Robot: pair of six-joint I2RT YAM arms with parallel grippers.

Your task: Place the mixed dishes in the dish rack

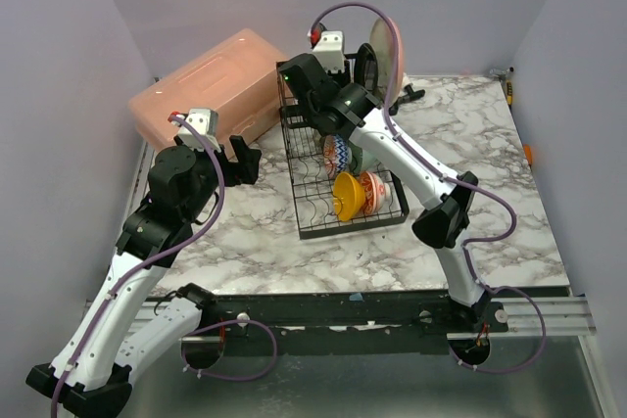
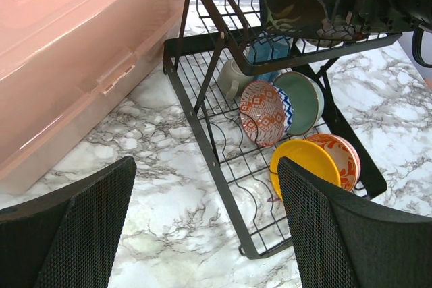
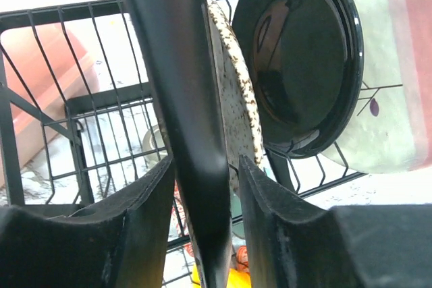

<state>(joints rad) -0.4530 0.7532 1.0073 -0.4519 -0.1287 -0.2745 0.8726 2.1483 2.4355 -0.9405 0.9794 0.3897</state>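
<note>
The black wire dish rack [image 1: 323, 212] stands mid-table. Its lower level holds a yellow bowl [image 2: 304, 156], a red-patterned bowl [image 2: 260, 112], a mint green bowl [image 2: 304, 99] and an olive mug [image 2: 233, 79]. On the upper level, my right gripper [image 3: 206, 163] straddles the rim of a dark plate [image 3: 182, 65] standing on edge. Its jaws are open, with a gap showing on the right side. Behind that plate stand a speckled plate [image 3: 236, 92], a glossy black plate [image 3: 304, 59] and a large pale plate [image 3: 385, 99]. My left gripper [image 2: 206, 166] hangs open and empty over the marble, left of the rack.
A salmon-pink plastic box [image 1: 211, 85] lies at the back left, close to the rack's far corner. An orange-patterned bowl [image 2: 341, 156] sits behind the yellow one. Bare marble table [image 1: 490, 173] spreads right of the rack.
</note>
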